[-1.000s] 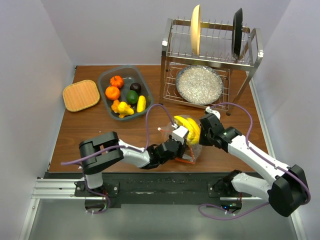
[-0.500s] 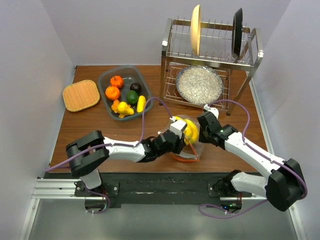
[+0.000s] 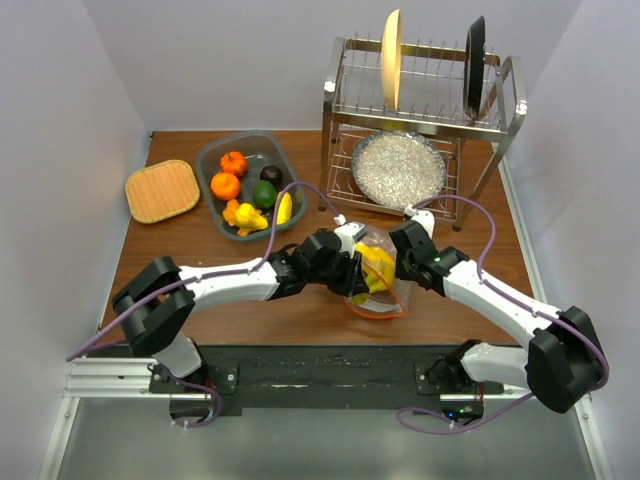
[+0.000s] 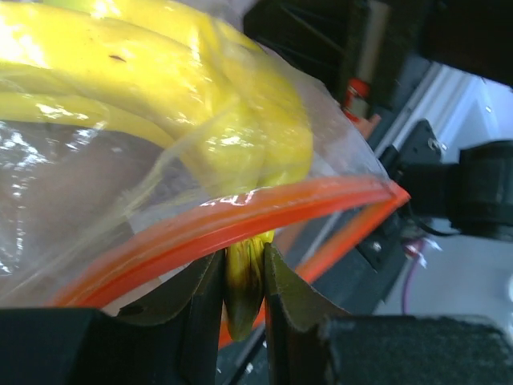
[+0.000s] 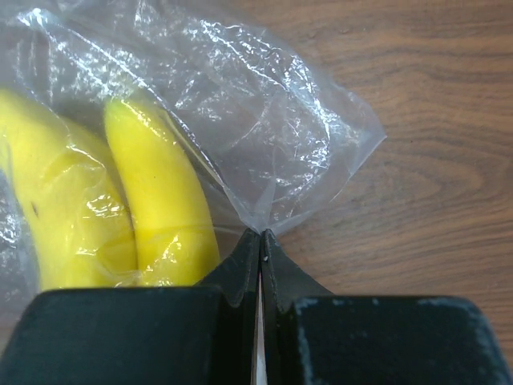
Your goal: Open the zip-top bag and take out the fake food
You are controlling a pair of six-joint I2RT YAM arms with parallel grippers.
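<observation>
The zip-top bag point(image 3: 383, 297) lies on the worktop point(image 5: 433, 120) directly between the two pincers, and each pincer has a grip at it.

1. Well to the left of the left pincer and beyond it lies a woven mat point(image 3: 162, 190).
2. Just right of the mat, also left of and beyond the left pincer, stands a grey tub point(image 3: 258, 150). It holds loose fake food: orange pieces point(image 3: 225, 185), a dark brown piece point(image 3: 271, 174), a green piece point(image 3: 264, 194), a lemon point(image 3: 284, 207) and a yellow piece point(image 3: 245, 215).
3. The left pincer point(image 4: 244, 269) is at the bag's mouth. Its fingers are closed to a narrow gap and clamp the stem end of the banana bunch point(image 4: 160, 72). The rest of the bunch sits inside the bag, beyond the fingertips. The orange-red zip strip point(image 4: 240, 220) curves across just beyond the fingertips, and its two halves stand apart.
4. The right pincer point(image 5: 260, 239) is fully closed. It pinches a fold of the clear plastic at the bag's edge. The bananas lie to the left of its fingertips.
5. Beyond the right pincer stands a dish rack point(image 3: 430, 110), with a silver plate point(image 3: 398, 168) in its lower tier.
</observation>
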